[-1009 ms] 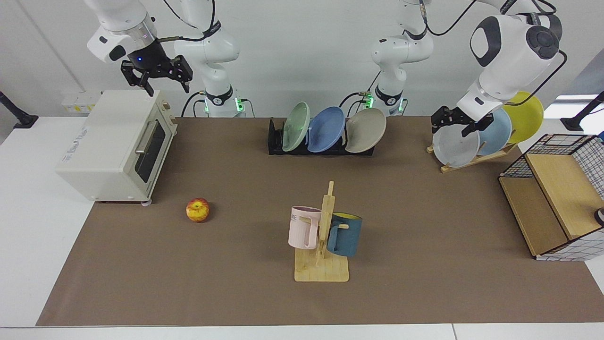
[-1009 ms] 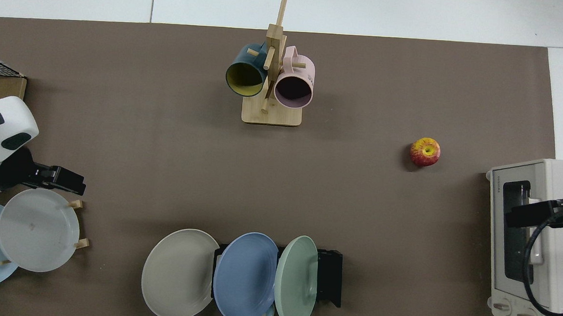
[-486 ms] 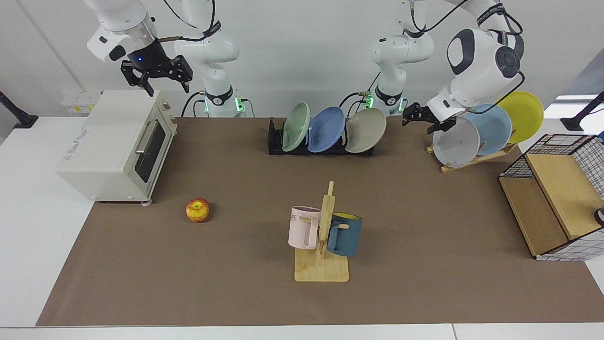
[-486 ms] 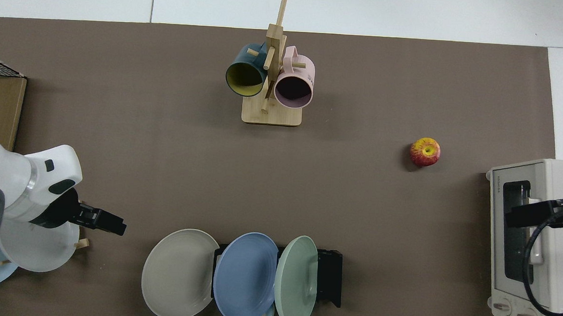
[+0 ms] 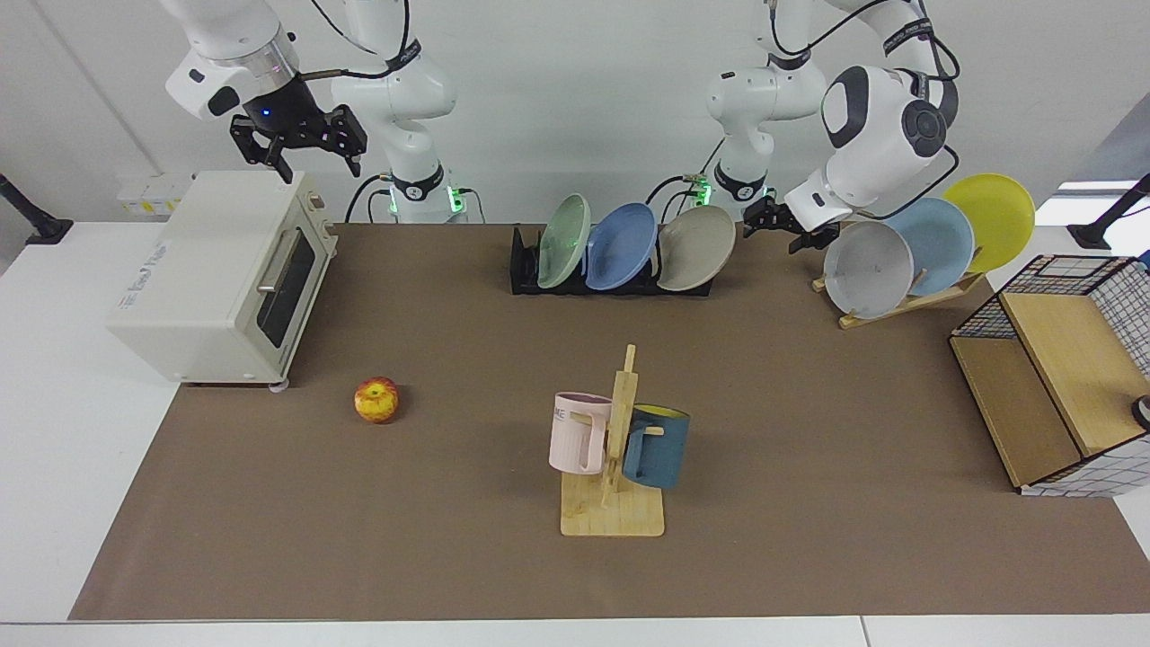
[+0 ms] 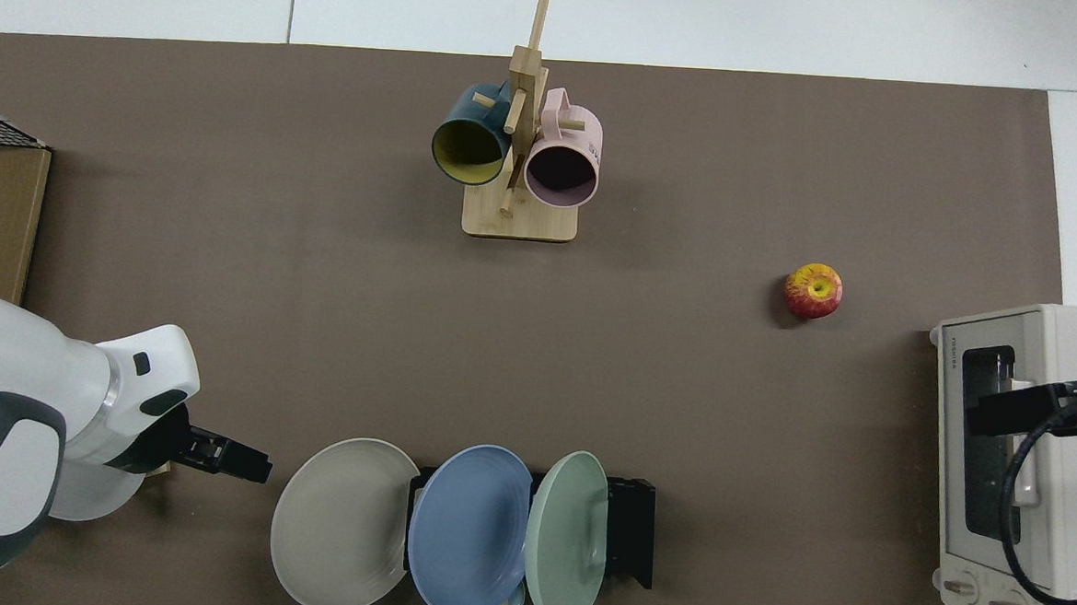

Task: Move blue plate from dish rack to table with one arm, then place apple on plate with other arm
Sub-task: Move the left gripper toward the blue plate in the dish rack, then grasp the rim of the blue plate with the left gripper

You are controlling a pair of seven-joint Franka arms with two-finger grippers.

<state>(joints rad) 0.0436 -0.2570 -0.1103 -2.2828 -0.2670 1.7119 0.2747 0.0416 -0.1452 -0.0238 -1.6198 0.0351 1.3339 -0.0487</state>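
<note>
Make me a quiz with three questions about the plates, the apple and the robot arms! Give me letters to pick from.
1. Where is the apple?
A. on the brown table mat
B. on the blue plate
C. inside the oven

2. How many plates stand in the black dish rack?
A. one
B. three
C. five

3. What is the left gripper holding?
A. the apple
B. a mug
C. nothing

Answers:
1. A, it lies on the table near the oven.
2. B, a green plate, the blue plate and a beige plate.
3. C, it hangs empty beside the beige plate.
</note>
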